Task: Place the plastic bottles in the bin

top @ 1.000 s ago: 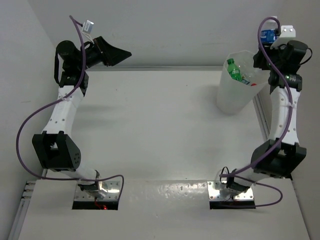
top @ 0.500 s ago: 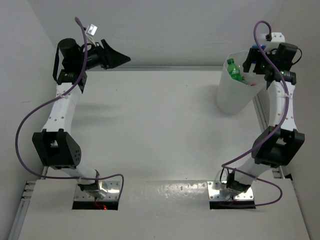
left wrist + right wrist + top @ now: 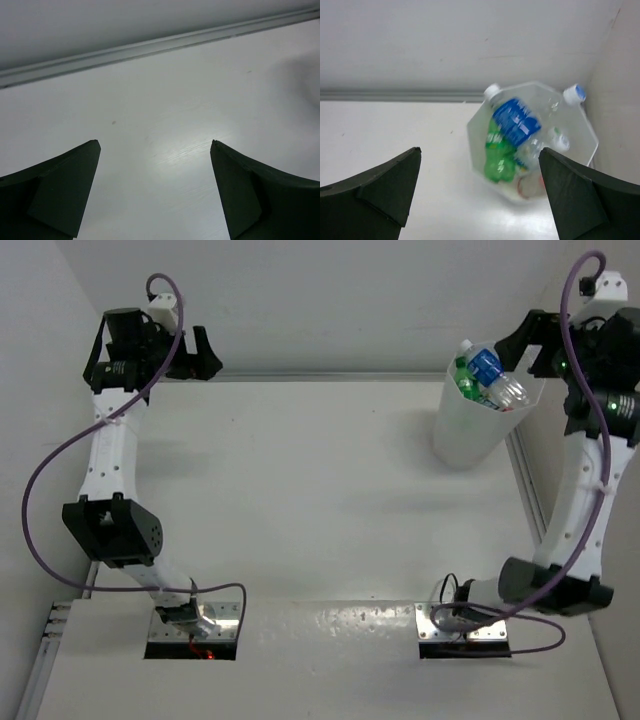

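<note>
The bin (image 3: 468,436), translucent white, stands at the table's far right and holds several plastic bottles. A blue-labelled bottle (image 3: 487,368) lies slanted on top, its white cap over the rim, with a bright green bottle (image 3: 464,384) under it. In the right wrist view the blue-labelled bottle (image 3: 516,120) looks blurred above the green bottle (image 3: 497,156) inside the bin (image 3: 471,135). My right gripper (image 3: 532,344) (image 3: 479,150) is open above and just right of the bin, holding nothing. My left gripper (image 3: 207,352) (image 3: 154,142) is open over bare table at the far left.
A metal rail (image 3: 522,472) runs along the table's right edge beside the bin. A ledge (image 3: 150,47) and the back wall close the far side. Two arm base plates (image 3: 195,618) sit at the near edge.
My right gripper has opened and let go of the blue-labelled bottle, which now lies on top in the bin; that arm has risen and drawn back to the right. My left gripper has swung leftward.
</note>
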